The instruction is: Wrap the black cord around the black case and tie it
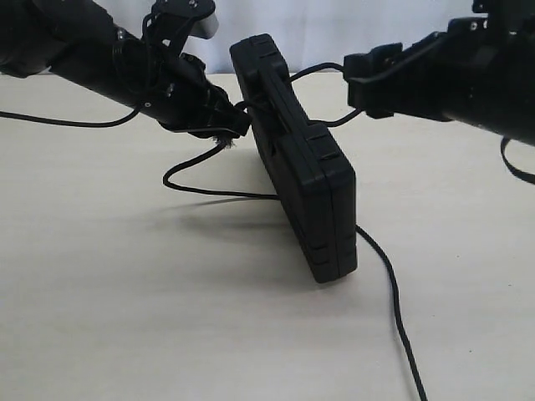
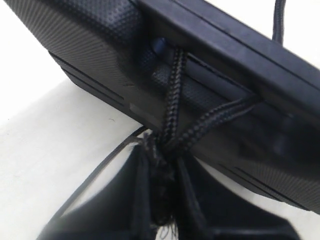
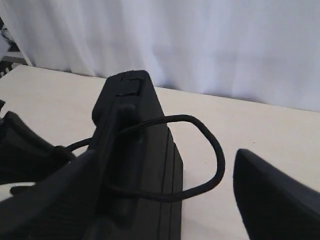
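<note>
The black case [image 1: 301,159] stands on its long edge at the middle of the pale tabletop [image 1: 117,292]. It is flat and matte, with a pebbled skin, raised ribs and a handle slot near its upper end. The black cord [image 1: 205,190], thin and braided, passes through that slot. On one side two strands [image 2: 172,100] run taut from the slot to a frayed, fuzzy knot. On the other side the cord bows out in a loose loop [image 3: 216,160] beside the case. More cord curves over the tabletop, passes under the case and trails off toward the near edge.

The left gripper [image 1: 224,129] is clamped on the frayed knot, just beside the case. The right gripper [image 1: 358,83] has its jaws wide, holds nothing, and faces the loop. A white curtain [image 3: 210,45] hangs behind.
</note>
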